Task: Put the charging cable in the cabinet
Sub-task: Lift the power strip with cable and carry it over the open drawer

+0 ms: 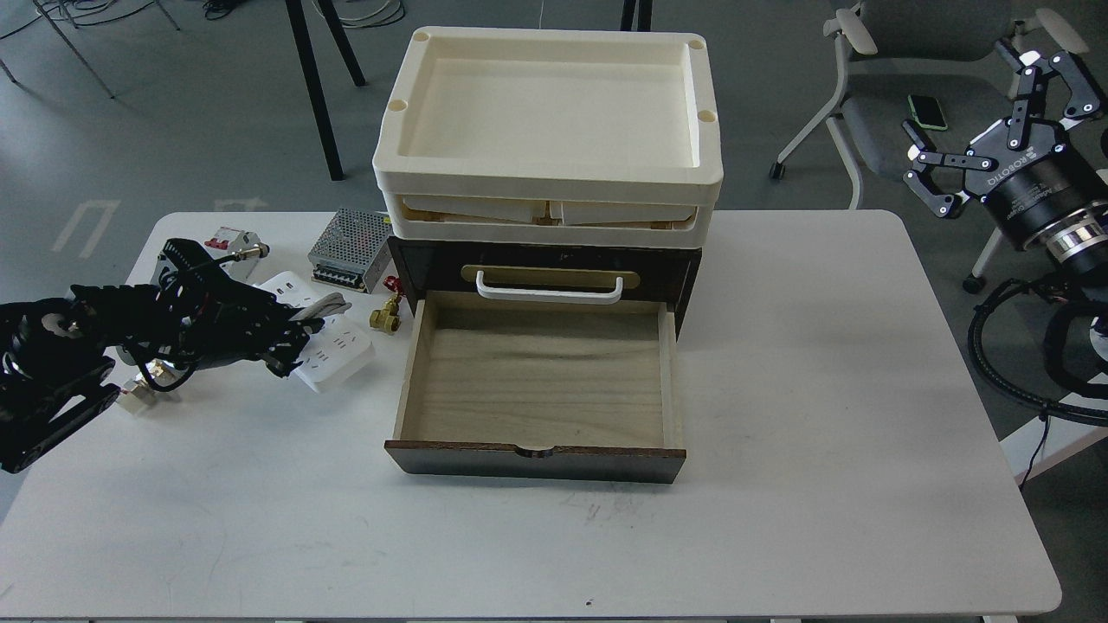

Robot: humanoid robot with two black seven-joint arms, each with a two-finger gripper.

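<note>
The charging cable [336, 353], a flat white power strip with its cord bundled round the middle, is held tilted just left of the cabinet. My left gripper [287, 339] is shut on its middle, by the bundled cord, and both ends show. The cabinet [684, 277] is dark brown and stands mid-table. Its lower drawer [537, 376] is pulled out, showing a bare pale wood interior. The upper drawer with the white bar handle [550, 291] is closed. My right gripper [982, 112] is open and empty, high off the table's right far corner.
Cream plastic trays [545, 177] are stacked on the cabinet. A perforated metal power supply box [351, 247], a white-and-red circuit breaker [227, 240] and a brass valve [384, 317] lie left of it. A grey chair [866, 95] with a phone [926, 111] stands behind.
</note>
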